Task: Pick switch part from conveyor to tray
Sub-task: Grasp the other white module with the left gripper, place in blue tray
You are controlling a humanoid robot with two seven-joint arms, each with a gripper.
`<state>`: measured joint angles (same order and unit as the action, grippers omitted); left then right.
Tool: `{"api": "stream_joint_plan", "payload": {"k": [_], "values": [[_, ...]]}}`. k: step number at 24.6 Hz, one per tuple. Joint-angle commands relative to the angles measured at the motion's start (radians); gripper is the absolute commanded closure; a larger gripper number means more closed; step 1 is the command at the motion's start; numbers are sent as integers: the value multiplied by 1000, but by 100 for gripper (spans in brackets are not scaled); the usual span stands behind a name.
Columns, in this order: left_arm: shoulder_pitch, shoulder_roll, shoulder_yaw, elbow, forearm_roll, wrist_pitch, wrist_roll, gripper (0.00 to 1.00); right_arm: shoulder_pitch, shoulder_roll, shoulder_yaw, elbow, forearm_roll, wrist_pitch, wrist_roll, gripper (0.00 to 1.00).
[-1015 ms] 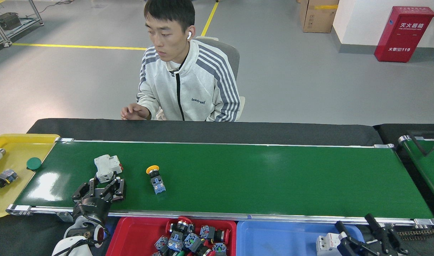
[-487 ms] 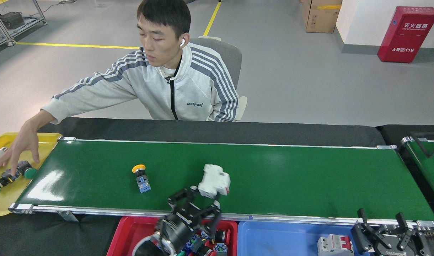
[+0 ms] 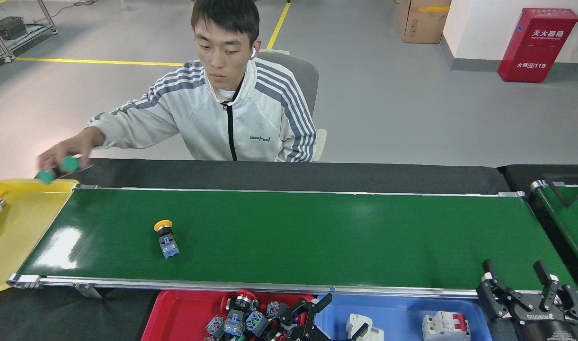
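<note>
Green conveyor [image 3: 317, 237] carries one yellow-capped switch [image 3: 166, 238] well left of L gripper [image 3: 324, 318], fingers spread wide over blue tray [image 3: 393, 312] w/ white breaker [image 3: 362, 327] between; R gripper [image 3: 523, 284] open, empty.

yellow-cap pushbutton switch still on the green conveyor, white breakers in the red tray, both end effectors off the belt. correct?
One error: the head view shows the white breakers in the blue tray, not the red tray, which holds pushbutton switches. The yellow-cap switch does lie on the conveyor, and the left end effector and right end effector are off the belt.
</note>
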<state>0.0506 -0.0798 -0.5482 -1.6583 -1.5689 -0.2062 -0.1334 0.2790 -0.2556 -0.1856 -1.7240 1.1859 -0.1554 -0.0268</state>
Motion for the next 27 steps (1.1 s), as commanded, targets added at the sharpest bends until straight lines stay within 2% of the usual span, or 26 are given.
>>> {"api": "stream_joint_plan", "payload": {"k": [1, 2, 3, 5, 7, 9, 11, 14, 20, 23, 27], "values": [[8, -2, 76, -47, 0, 39, 15, 0, 17, -83, 81, -28, -40, 125, -84, 4], [35, 3, 157, -67, 0, 56, 15, 0, 25, -120, 127, -42, -61, 172, -99, 4], [54, 5, 240, -81, 0, 68, 15, 0, 28, -132, 156, -45, -68, 195, -105, 4], [78, 14, 473, -78, 0, 70, 15, 0, 32, -122, 173, -45, -68, 198, -108, 4], [81, 35, 639, -51, 1, 57, 15, 0, 37, -106, 175, -45, -63, 197, -110, 4], [84, 91, 774, 9, 6, 19, 18, 0, 39, -80, 175, -45, -57, 197, -110, 4], [84, 117, 855, 46, 10, -27, 51, 0, 40, -56, 175, -45, -34, 197, -110, 3], [83, 123, 876, 61, 9, -59, 103, 0, 55, -30, 173, -45, -17, 198, -110, 2], [26, 118, 873, 109, 6, -110, 103, 0, 91, -28, 164, -25, -11, 203, -110, 2], [-80, 123, 875, 206, 0, -105, 100, 0, 89, -22, 160, -8, -9, 205, -110, 2], [-190, 147, 880, 353, -3, -101, 101, 0, 85, 45, 127, -12, 21, 197, -101, 2]]}}
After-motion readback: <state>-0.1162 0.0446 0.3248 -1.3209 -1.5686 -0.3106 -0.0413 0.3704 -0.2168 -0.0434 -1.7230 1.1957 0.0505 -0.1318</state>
